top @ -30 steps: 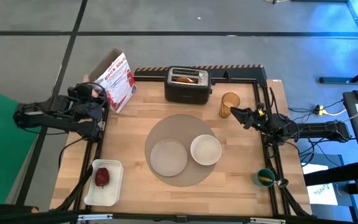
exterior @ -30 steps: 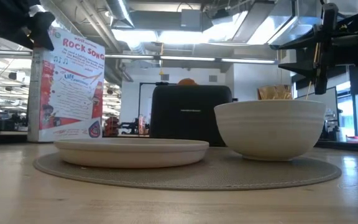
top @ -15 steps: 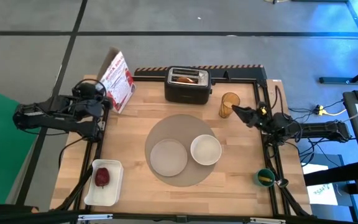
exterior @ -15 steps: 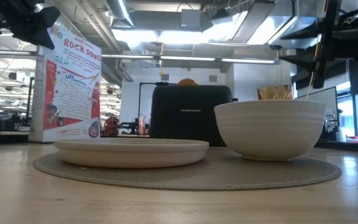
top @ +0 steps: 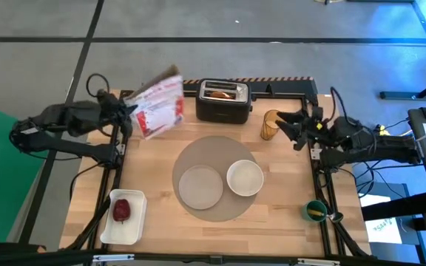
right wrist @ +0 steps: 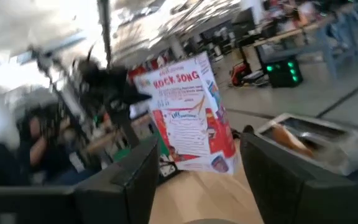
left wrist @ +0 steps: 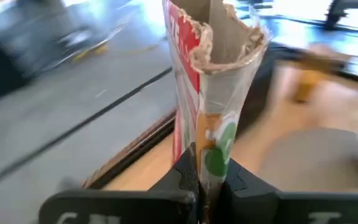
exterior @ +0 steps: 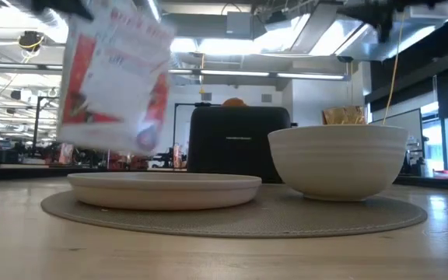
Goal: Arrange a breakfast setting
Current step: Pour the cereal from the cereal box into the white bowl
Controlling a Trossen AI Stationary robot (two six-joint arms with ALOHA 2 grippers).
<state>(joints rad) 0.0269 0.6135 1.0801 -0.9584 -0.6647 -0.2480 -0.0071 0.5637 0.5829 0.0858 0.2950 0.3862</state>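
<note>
The table (top: 161,159) carries a grey placemat (top: 214,151) at its middle, laid there as the base for the setting, and the plate (top: 200,185) and bowl (top: 245,178) sit side by side on it, nearly touching. Behind the mat stands the toaster (top: 223,101) with a bagel (top: 221,93) poking out of its slot, presumably waiting to go on the plate. The cereal box (top: 157,109) hangs in the air, tilted, its torn top open; the left gripper (left wrist: 205,182) is clamped on its left edge, probably so it can tip cereal towards the bowl. At the near left corner a white tray (top: 123,219) keeps the apple (top: 121,210) out of the way. The right gripper (top: 296,127) hovers by the amber cup (top: 273,124), fingers spread apart, holding nothing. I can't spot a spoon.
</note>
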